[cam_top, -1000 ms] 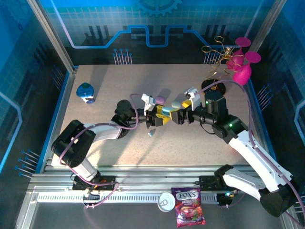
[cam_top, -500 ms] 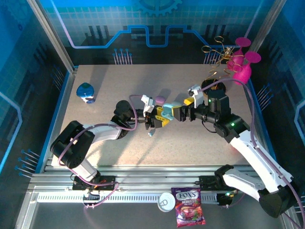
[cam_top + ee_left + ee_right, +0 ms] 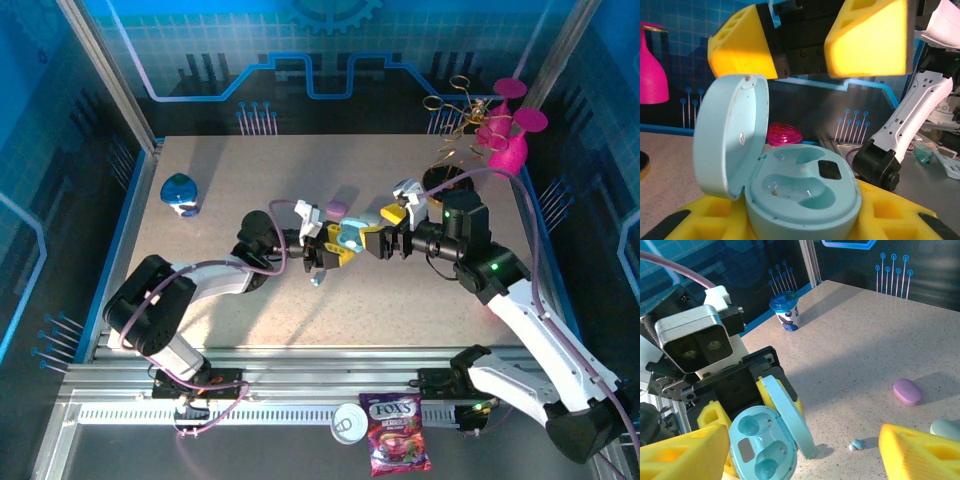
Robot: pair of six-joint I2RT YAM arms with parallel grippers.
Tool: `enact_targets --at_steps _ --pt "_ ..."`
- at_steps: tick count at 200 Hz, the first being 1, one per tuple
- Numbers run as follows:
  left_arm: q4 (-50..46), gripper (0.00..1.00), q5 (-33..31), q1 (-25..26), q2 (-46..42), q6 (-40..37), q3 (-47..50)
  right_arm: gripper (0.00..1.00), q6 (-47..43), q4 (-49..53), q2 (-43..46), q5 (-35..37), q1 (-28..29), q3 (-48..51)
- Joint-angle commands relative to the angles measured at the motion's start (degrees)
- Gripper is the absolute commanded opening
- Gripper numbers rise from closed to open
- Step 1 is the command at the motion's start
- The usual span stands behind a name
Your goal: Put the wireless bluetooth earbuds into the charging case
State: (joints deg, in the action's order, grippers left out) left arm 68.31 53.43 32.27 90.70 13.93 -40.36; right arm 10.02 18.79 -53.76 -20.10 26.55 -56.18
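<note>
My left gripper [image 3: 333,250] is shut on the base of a pale teal charging case [image 3: 349,236] at mid-table. Its yellow pads [image 3: 890,215] clamp the case body [image 3: 802,197]. The lid [image 3: 730,135] stands open to the back and both sockets are empty. My right gripper [image 3: 380,238] is open just right of the case, and its yellow fingers [image 3: 870,37] hang above the case, apart from it. From the right wrist, the open case [image 3: 762,447] lies beside the left finger [image 3: 680,455]. One small grey-blue earbud [image 3: 857,444] lies on the table below the case [image 3: 314,281].
A closed purple case [image 3: 336,209] [image 3: 908,391] and a pale teal one [image 3: 945,429] lie on the table behind the grippers. A blue cup [image 3: 180,193] stands far left. Pink glasses [image 3: 510,130] stand at the back right corner. A candy bag [image 3: 398,432] and a can [image 3: 350,422] sit on the front rail.
The right gripper has drawn slightly up and back from the case, and its jaws have narrowed a little. The left gripper still holds the case in about the same place.
</note>
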Motion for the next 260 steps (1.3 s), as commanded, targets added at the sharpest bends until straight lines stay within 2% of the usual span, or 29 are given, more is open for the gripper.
enact_targets --at_steps 1,31,57,76,116,161,196,232,260 --pt "0.9 0.27 -2.6 -2.0 -2.6 -4.1 2.5 0.8 0.2 -0.9 1.6 1.4 -0.7 2.0" --pt "4.1 0.27 -4.8 -6.6 -4.8 -3.1 5.8 0.81 4.3 -3.9 2.3 3.5 -0.8 5.5" --pt "-5.0 0.27 -6.6 -8.1 -11.0 -9.4 7.6 0.8 9.8 -8.1 1.2 4.4 -0.9 10.9" --pt "-11.6 0.28 -8.0 -8.2 -15.7 -13.5 8.0 0.79 14.7 -8.8 -2.7 6.9 -1.0 11.9" --pt "-15.9 0.28 -9.1 -8.1 -22.7 -14.7 8.9 0.78 18.9 -9.4 -13.3 11.1 1.7 11.7" --pt "-15.0 0.28 -10.0 -7.9 -25.3 -13.4 9.9 0.72 23.8 -12.6 -27.3 7.8 4.9 8.1" --pt "-15.7 0.28 -10.4 -7.8 -27.1 -13.0 10.1 0.62 27.7 -12.9 -37.5 5.0 9.2 2.6" --pt "-17.2 0.28 -10.6 -7.8 -28.1 -14.2 10.3 0.58 29.2 -14.0 -44.4 2.3 12.8 -0.4" --pt "-16.8 0.29 -10.4 -7.8 -28.1 -13.9 10.5 0.58 27.6 -12.6 -46.0 3.8 12.7 -1.9"
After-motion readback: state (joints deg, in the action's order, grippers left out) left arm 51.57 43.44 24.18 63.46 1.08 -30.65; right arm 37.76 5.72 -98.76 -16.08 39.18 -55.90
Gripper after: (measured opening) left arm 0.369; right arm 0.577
